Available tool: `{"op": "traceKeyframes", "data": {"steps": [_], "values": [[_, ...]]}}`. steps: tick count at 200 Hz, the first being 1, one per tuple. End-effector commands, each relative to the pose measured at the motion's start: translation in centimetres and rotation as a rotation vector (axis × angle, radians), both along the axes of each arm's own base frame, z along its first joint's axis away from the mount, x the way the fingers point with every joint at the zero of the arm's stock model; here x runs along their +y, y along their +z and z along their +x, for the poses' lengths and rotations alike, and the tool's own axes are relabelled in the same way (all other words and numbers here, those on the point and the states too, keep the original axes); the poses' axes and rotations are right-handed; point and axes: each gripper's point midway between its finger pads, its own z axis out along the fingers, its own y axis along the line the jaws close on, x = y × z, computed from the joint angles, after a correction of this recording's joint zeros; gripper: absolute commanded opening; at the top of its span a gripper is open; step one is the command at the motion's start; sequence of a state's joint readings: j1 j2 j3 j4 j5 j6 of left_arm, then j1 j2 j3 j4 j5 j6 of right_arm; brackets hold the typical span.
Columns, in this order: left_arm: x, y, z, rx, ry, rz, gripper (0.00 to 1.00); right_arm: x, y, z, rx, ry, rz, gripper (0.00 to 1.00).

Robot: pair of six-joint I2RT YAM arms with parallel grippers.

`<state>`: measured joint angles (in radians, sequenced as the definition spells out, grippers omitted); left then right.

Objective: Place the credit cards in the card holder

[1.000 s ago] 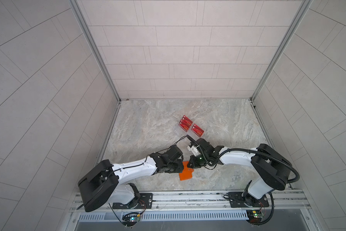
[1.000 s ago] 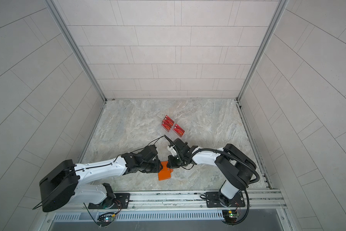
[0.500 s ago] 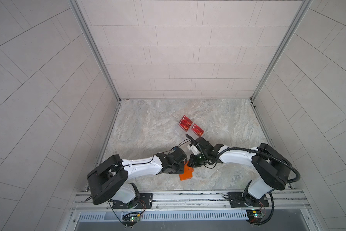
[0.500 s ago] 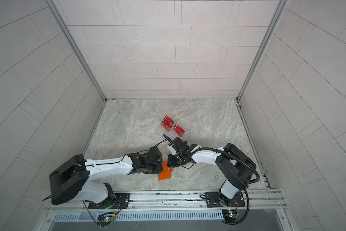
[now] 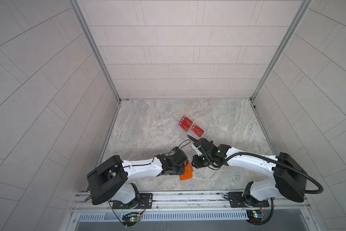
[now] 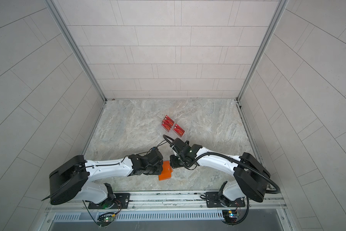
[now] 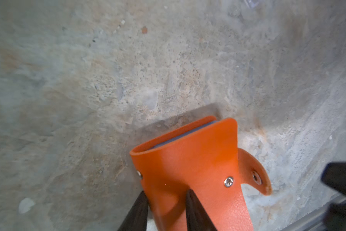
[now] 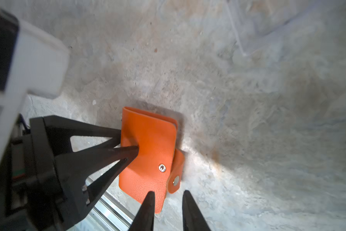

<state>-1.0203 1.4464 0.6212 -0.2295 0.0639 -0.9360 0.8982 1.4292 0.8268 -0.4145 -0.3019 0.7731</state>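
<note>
Orange card holder (image 7: 188,156) pinched by left gripper (image 7: 165,197), right gripper (image 8: 168,195) unclamped just beside, red credit cards (image 5: 185,124) well apart

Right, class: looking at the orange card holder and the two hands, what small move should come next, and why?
Probably the right hand, open beside the loose strap tab, should grip that tab and pull the holder open. The snap is undone but the card holder is folded shut, the left hand pinches the opposite edge, and the red cards lie farther back.
</note>
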Motion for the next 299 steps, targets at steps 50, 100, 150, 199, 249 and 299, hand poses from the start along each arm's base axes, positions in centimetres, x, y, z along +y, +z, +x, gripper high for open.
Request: {"op": "traceKeyframes", "data": {"steps": [50, 100, 150, 199, 249, 299], "values": [[3.2, -4.0, -2.4, 0.082, -0.011, 0.131, 0.36, 0.1, -2.1, -0.2, -0.041, -0.009, -0.19, 0.32], [3.4, -4.3, -2.7, 0.089, -0.015, 0.134, 0.36, -1.9, -1.9, 0.6, -0.1, -0.02, -0.302, 0.3], [3.3, -4.2, -2.7, 0.092, -0.017, 0.133, 0.36, -2.1, -2.4, 0.5, -0.093, -0.01, -0.323, 0.25], [3.1, -4.2, -2.8, 0.098, -0.024, 0.127, 0.37, -2.4, -1.9, 0.3, -0.098, 0.004, -0.312, 0.14], [3.0, -4.1, -2.8, 0.097, -0.019, 0.114, 0.39, -2.6, -2.6, -0.2, -0.073, 0.021, -0.323, 0.11], [2.9, -4.1, -2.9, 0.101, -0.02, 0.109, 0.4, -2.4, -2.2, -0.3, -0.075, 0.024, -0.303, 0.22]]}}
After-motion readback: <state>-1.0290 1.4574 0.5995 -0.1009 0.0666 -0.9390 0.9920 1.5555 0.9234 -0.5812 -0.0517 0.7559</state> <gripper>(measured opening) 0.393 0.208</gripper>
